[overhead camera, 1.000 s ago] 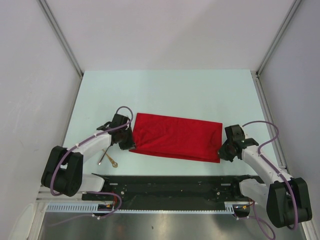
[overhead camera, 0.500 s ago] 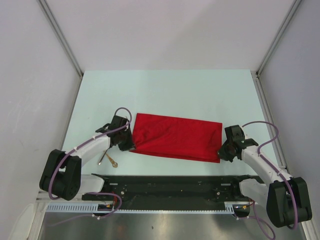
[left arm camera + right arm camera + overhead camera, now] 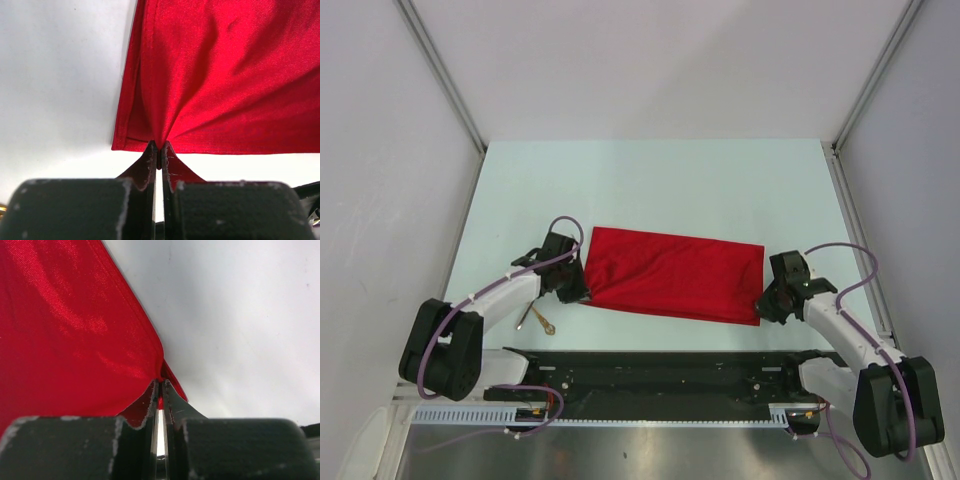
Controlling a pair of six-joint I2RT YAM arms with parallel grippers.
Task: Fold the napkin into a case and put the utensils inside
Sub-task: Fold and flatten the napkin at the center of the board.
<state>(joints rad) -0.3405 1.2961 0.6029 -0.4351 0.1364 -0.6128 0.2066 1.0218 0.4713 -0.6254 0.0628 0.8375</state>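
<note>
Change: almost nothing; the left arm (image 3: pixel 490 295) has settled slightly toward its base, and the napkin (image 3: pixel 675 275) lies as it did a second ago.
Left end effector (image 3: pixel 158 150): pressed nearly together, pinching the napkin's near left edge, with the cloth puckering into the tips.
Right end effector (image 3: pixel 160 388): fingers nearly together, nipping the near right corner; a sliver of red shows between them.
Napkin: a long band lying flat mid-table (image 3: pixel 650 180), apparently already folded once.
Utensils (image 3: pixel 538 315): on the table near the left arm, just outside the napkin and apart from it.
Done: seemingly a first fold.
Left: further folds into a case, then loading the utensils.
Pose: both wrists are low at the napkin's ends; the left and right arm (image 3: pixel 845 325) bow outward to their bases.
</note>
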